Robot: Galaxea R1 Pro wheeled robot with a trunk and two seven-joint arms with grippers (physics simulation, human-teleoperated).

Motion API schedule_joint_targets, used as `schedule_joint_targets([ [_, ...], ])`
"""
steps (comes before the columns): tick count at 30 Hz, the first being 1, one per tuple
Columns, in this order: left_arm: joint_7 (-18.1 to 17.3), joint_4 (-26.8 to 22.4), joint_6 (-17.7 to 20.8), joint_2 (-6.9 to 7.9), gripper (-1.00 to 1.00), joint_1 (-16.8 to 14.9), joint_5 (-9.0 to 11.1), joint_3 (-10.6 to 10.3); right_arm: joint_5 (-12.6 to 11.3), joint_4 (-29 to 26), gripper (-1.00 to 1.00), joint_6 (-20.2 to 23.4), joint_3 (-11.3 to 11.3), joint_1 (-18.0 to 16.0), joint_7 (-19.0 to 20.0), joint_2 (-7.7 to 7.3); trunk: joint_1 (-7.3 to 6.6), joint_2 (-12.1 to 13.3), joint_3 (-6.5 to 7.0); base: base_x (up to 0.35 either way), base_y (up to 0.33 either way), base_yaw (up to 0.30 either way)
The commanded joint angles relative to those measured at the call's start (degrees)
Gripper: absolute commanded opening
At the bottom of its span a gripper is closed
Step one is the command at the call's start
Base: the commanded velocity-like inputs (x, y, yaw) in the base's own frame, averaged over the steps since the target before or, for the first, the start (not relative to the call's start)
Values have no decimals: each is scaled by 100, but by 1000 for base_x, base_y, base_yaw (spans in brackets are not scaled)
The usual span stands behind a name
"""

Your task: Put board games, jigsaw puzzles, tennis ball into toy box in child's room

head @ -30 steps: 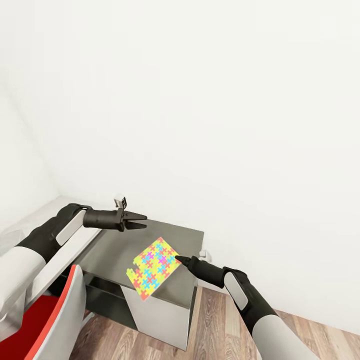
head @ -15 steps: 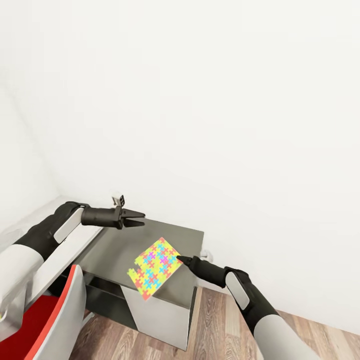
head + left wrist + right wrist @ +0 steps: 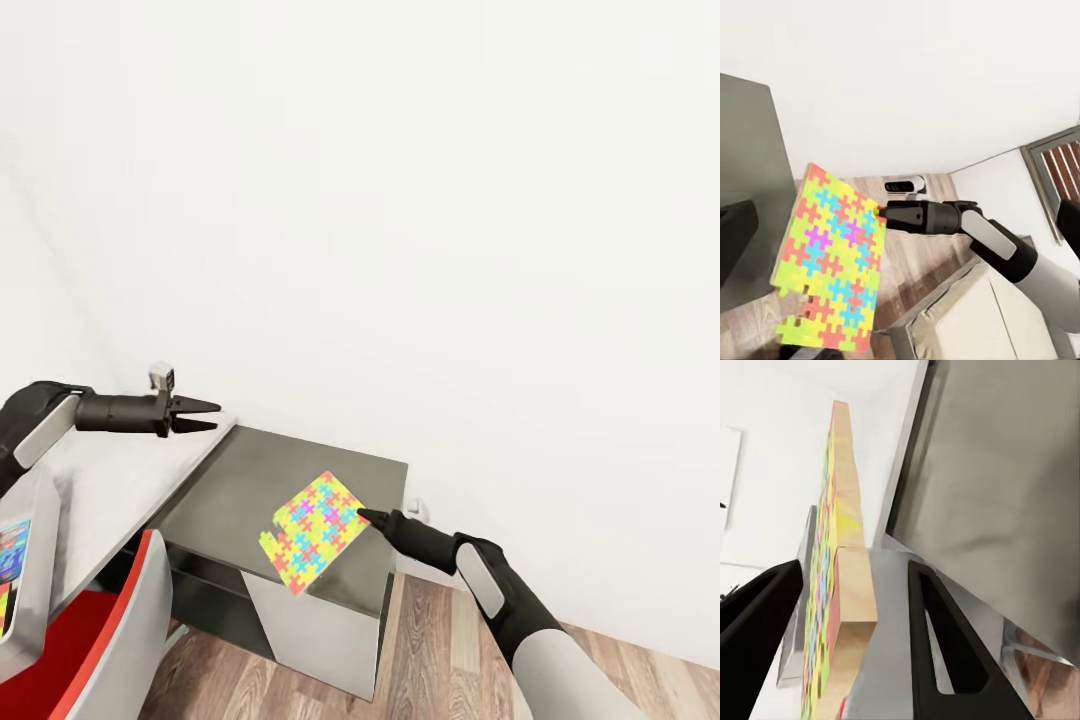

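My right gripper [image 3: 366, 517] is shut on the corner of a jigsaw puzzle [image 3: 315, 530], a thin square of yellow, pink, green and blue pieces. It holds the puzzle tilted just above the dark grey cabinet [image 3: 240, 475]. The left wrist view shows the same puzzle [image 3: 832, 262] pinched by the right gripper [image 3: 881, 216]. Edge-on in the right wrist view, the puzzle [image 3: 847, 570] stands between the black fingers [image 3: 937, 645]. My left gripper [image 3: 212, 415] hangs open and empty over the light grey table [image 3: 110, 480], well left of the puzzle.
A red chair [image 3: 90, 640] stands at the lower left in front of the table. At the left edge a pale grey-white shape [image 3: 35, 560] with colourful print is cut off. Wood-plank floor [image 3: 430, 640] lies right of the cabinet, white wall behind.
My left arm has swung left and back, from above the cabinet to over the table. The right gripper and the puzzle have shifted only slightly.
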Motion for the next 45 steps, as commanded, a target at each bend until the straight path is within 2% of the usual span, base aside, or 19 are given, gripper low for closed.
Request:
schedule_joint_targets([
  [1, -21, 3, 34, 24, 100, -11, 20, -29, -34, -2, -100, 53, -6, -4, 18, 1, 4, -12, -13, 0, 0, 0],
  [5, -39, 3, 34, 73, 100, -14, 21, -55, -38, -57, -100, 585, -78, -246, 98, 27, 4, -12, -13, 0, 0, 0],
  [7, -42, 4, 34, 78, 100, -14, 29, -48, -41, -162, -100, 708, -120, -325, 101, 33, 4, -12, -13, 0, 0, 0],
  [10, -45, 4, 34, 89, 100, -15, 55, -44, -49, -493, -100, 904, -223, -413, 102, 39, 4, -12, -13, 0, 0, 0],
  [13, -45, 8, 34, 95, 100, -15, 69, -52, -46, -1003, -100, 1389, -349, -462, 76, 87, 4, -12, -13, 0, 0, 0],
  [16, -52, 16, 34, 96, 100, -15, 74, -53, -47, -1377, -100, 1616, -529, -475, 66, 118, 4, -12, -13, 0, 0, 0],
  [19, -200, 20, 34, 106, 100, -15, 77, -39, -42, -1557, -100, 1702, -654, -492, 50, 198, 4, -12, -13, 0, 0, 0],
  [23, -520, 21, 34, 204, 100, -15, 73, -39, -45, -1602, -100, 1728, -687, -676, -138, 275, 4, -12, -13, 0, 0, 0],
  [29, -673, 21, 34, 241, 100, -15, 63, -39, -62, -1584, -100, 1747, -698, -1229, -917, 530, 4, -12, -13, 0, 0, 0],
  [34, -685, 21, 34, 244, 100, -15, 42, -45, -69, -1533, -100, 1750, -697, -1551, -1254, 530, 4, -12, -13, 0, 0, 0],
  [45, -704, 21, 34, 253, 100, -15, 40, -48, -73, -1506, -100, 1743, -696, -1620, -1344, 530, 4, -12, -12, -4, 0, 59],
])
